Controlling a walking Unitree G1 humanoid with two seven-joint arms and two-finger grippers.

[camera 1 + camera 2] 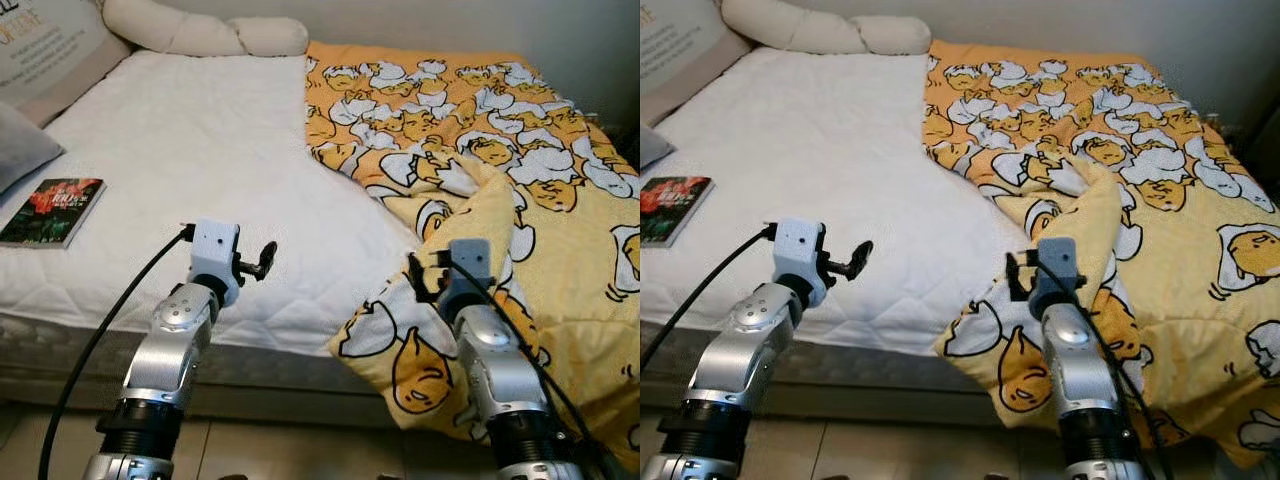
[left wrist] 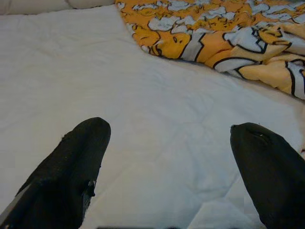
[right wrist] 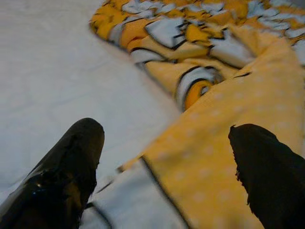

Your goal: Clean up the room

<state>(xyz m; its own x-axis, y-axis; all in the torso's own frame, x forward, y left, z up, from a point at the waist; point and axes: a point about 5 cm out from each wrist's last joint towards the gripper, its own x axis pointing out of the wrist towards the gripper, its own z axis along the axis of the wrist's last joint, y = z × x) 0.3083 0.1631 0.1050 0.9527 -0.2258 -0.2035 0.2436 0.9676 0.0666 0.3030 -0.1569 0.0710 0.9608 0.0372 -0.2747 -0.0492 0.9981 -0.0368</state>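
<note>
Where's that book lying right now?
The book lies flat on the white mattress at the robot's far left, near the bed's front edge, just below a grey pillow and left of the left gripper.

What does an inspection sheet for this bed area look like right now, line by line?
Surface: white quilted mattress, mostly bare.
Job's things: yellow cartoon-print blanket rumpled over the robot's right half, one corner folded back, edge hanging over the side.
Clutter: dark book with red cover art near the left edge.
Grippers: left gripper open above the mattress; right gripper open over the blanket's folded corner.
Cables: black cable along the left arm.
Surroundings: cream pillows at the head, tiled floor.
</note>
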